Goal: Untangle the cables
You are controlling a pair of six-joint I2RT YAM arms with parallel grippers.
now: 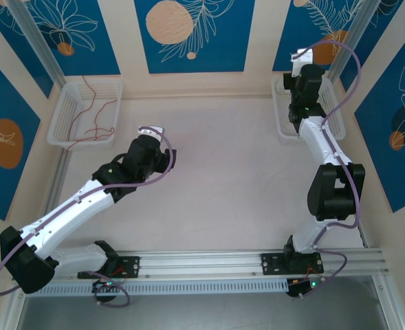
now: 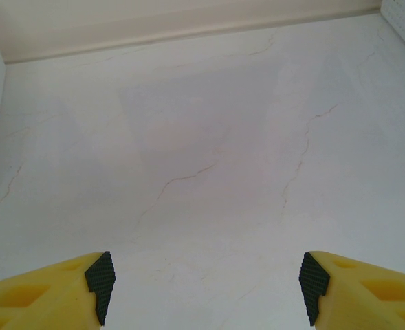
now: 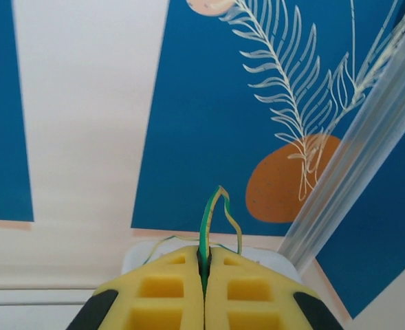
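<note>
The right gripper [image 3: 203, 265] is poised above the right-hand basket [image 1: 282, 127], its yellow fingers [image 3: 168, 289] pressed together on a pale yellow-green cable [image 3: 206, 216]. The strand rises from the pinch in a narrow loop, and a further length curves down toward the basket rim beneath. The red cables [image 1: 92, 113] lie in loose curves in a second basket [image 1: 60, 113], well apart from the right-hand basket on the opposite side of the table [image 1: 223, 172]. The left gripper [image 2: 205, 278] hangs over bare table well to the left of the right-hand basket, jaws spread wide and holding nothing. The step in hand appears to be sorting the separated strand into the right-hand basket. It would be done well by lowering the pinch until the loose length rests inside the rim, and only then parting the fingers. That way so light a wire neither clings to a pad nor drapes over the basket wall.
</note>
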